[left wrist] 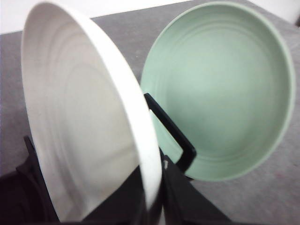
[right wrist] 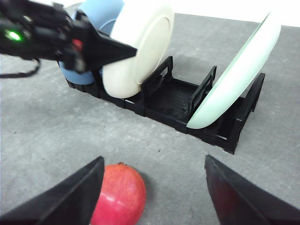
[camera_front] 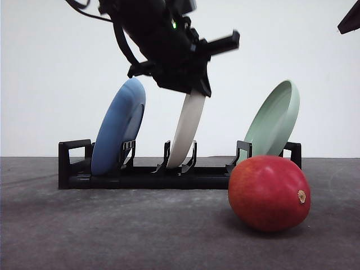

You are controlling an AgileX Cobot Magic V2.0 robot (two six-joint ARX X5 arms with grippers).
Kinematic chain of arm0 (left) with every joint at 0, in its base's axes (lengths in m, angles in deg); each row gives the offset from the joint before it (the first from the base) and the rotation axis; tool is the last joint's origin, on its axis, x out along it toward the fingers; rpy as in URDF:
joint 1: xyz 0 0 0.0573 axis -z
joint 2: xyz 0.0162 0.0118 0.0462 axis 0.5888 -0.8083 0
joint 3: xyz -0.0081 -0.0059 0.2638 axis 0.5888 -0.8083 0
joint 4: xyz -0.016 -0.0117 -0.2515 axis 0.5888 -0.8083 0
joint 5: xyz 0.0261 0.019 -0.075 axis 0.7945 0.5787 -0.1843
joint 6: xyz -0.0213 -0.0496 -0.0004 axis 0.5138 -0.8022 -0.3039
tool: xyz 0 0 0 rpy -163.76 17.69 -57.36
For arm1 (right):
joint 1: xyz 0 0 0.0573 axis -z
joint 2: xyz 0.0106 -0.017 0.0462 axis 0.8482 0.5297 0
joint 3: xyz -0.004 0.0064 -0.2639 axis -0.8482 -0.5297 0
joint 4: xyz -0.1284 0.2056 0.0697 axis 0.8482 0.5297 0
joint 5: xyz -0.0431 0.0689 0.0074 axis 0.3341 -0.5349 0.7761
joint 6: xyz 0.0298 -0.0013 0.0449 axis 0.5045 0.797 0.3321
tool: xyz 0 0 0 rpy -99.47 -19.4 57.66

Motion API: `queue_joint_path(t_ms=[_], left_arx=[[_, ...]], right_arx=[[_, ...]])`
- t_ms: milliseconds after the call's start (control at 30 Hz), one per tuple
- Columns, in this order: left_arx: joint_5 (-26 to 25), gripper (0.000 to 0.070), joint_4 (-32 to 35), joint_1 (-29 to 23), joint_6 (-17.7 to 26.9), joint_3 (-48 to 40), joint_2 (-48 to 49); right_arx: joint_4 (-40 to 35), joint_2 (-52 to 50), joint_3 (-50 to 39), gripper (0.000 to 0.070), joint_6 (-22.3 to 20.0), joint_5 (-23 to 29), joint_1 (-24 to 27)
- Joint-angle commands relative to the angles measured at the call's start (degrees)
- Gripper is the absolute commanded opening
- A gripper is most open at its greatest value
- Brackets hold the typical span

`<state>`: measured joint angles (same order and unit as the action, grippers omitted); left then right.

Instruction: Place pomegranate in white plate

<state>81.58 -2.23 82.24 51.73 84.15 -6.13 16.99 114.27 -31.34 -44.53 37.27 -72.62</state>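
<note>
Pomegranate [camera_front: 269, 193] sitting on the table [camera_front: 112, 230] near its front edge, white plate [camera_front: 187, 128] upright in the rack's [camera_front: 140, 177] middle slot, left gripper [camera_front: 194, 90] clamped on its rim, right gripper [right wrist: 152, 197] spread wide above the fruit.

No text, label, brand, number or sign can be read anywhere in these views.
</note>
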Motion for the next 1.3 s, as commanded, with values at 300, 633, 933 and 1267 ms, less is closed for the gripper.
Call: queue_joint_path(t_ms=[300,633,933,1267], left_arx=[[-5.1,0.0011,-8.2,0.5,-6.8,1.5,6.0],[-9.1,0.0011,-14.2,1.0,-11.2,1.5,13.9],[-10.8,0.0011,-17.0,5.6,-12.8,-4.2,22.5],[-10.7,0.0011,5.2,8.8,-13.6,-26.8,38.4]], right_arx=[[-0.5,0.2,0.8,0.0429,-0.3,0.0,-0.2],[-0.5,0.2,0.8,0.0429,-0.3,0.0,-0.2],[-0.5,0.2,0.8,0.0429,-0.3,0.0,-0.2],[-0.5,0.2,0.8,0.0429,0.2,0.0,-0.2]])
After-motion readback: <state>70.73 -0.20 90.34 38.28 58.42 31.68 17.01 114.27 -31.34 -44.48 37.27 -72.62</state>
